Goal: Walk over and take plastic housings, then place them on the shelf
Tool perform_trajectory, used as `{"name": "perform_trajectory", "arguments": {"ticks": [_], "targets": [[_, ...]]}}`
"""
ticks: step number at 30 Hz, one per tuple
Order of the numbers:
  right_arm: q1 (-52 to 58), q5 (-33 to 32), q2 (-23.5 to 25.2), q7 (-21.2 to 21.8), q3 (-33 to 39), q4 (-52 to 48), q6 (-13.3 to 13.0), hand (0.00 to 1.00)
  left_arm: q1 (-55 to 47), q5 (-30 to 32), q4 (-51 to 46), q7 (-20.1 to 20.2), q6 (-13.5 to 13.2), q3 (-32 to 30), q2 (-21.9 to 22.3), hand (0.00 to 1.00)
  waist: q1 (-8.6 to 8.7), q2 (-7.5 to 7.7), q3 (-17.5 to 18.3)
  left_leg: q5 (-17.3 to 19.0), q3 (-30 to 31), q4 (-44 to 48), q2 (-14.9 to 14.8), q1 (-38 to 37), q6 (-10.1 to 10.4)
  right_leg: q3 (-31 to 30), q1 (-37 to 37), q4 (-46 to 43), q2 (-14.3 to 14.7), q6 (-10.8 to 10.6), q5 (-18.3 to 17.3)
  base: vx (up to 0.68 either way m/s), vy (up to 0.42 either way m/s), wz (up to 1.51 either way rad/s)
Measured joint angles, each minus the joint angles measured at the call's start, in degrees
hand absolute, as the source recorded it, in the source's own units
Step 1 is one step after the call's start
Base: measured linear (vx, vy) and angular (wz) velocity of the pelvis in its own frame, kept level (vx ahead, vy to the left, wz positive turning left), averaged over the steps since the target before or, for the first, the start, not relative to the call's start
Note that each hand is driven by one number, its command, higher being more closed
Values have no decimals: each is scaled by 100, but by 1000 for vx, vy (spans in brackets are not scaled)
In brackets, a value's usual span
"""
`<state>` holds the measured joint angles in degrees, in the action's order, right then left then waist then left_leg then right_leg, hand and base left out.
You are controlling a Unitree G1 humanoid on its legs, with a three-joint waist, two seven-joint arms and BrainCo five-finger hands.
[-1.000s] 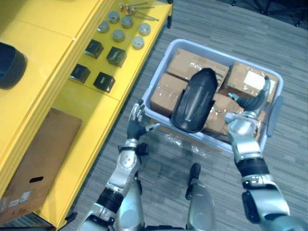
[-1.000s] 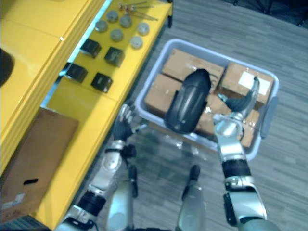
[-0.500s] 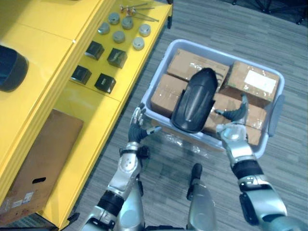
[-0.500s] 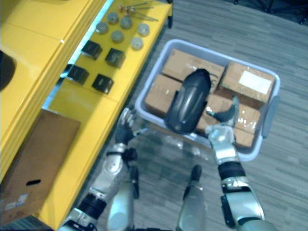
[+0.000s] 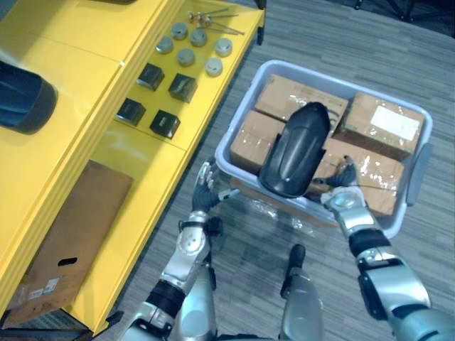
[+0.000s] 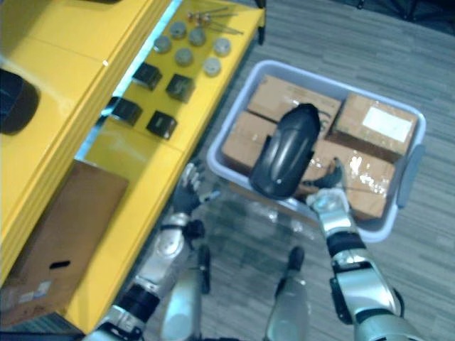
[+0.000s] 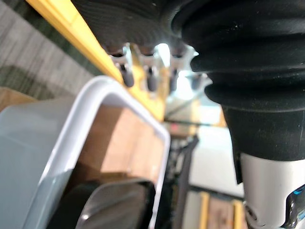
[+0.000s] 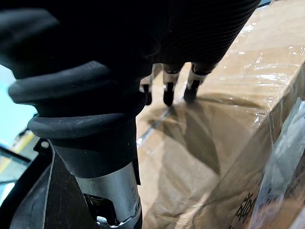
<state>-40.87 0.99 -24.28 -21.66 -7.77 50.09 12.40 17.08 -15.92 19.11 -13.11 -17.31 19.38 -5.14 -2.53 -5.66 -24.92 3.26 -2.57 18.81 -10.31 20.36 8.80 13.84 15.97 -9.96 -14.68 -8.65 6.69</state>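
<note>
- right hand [image 5: 343, 195] has dropped since 1 s ago: it was raised w/ fingers up over the far-right box in the bin, now it sits low at the bin's near side, just beside the near end of the black housing [image 5: 295, 149].
- left hand [image 5: 205, 192] has barely shifted, still at the bin's near-left corner.
- whole view slid a little too, so the camera moved, not the items.
- bin [image 5: 416, 170]: pale grey-blue tub on the floor, packed w/ wrapped cardboard boxes [image 5: 380, 124].
- housing lies on top of the boxes, roughly mid-bin, long axis running near to far, near end over the bin's near rim. neither hand holds it.
- right hand is open: in the right wrist view its fingers [image 8: 168, 90] reach out fairly straight, dark tips down on the wrapped box top, nothing gripped. can't tell if it touches the housing.
- left hand is open: fingers [image 7: 126, 71] straight and spread, just above the bin's white rim [image 7: 119, 90]. contact w/ the rim unclear.
- yellow shelf [image 5: 142, 163] runs along the bin's left side, its edge close to the bin's left wall.
- on the shelf, left of the bin's far end: small black blocks [image 5: 183, 87] and, beyond them, grey discs [image 5: 186, 57].
- well left of the bin, on the shelf's upper level, a dark rounded item [image 5: 25, 96].
- on a lower level, nearer than the bin and left of it, a flat carton [image 5: 71, 227].
</note>
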Motion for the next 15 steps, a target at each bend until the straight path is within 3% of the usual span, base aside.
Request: {"name": "perform_trajectory", "arguments": {"ticks": [4, 7, 12, 15], "targets": [[-114, -7, -120, -195, -131, 62, 194, 0, 11, -2, 39, 35, 0, 53, 94, 0, -10, -111, -11, -3, 44, 44, 2, 50, 2, 34, 2, -2, 2, 1, 0, 2, 7, 4], [-124, -83, -106, -674, -117, 76, 173, 0, 30, 1, 38, 31, 0, 189, 168, 0, -47, -201, -5, -1, 55, 81, 7, 75, 0, 42, 3, -4, -2, -2, 2, 0, 0, 0], [-7, -359, 75, -1682, 622, -711, -208, 0, 14, 4, 12, -66, 16, 219, 344, 0, -40, -308, -34, -1, 51, 87, 9, 76, 0, 36, 8, -4, -4, -4, 3, 0, 0, 0], [11, -203, 89, -1965, 662, -1447, -525, 0, -2, 5, -5, -150, 27, 219, 344, 0, 21, -333, -45, 0, 24, 81, 9, 67, -2, 13, 25, -3, -5, -9, 6, 18, 8, -3]]}}
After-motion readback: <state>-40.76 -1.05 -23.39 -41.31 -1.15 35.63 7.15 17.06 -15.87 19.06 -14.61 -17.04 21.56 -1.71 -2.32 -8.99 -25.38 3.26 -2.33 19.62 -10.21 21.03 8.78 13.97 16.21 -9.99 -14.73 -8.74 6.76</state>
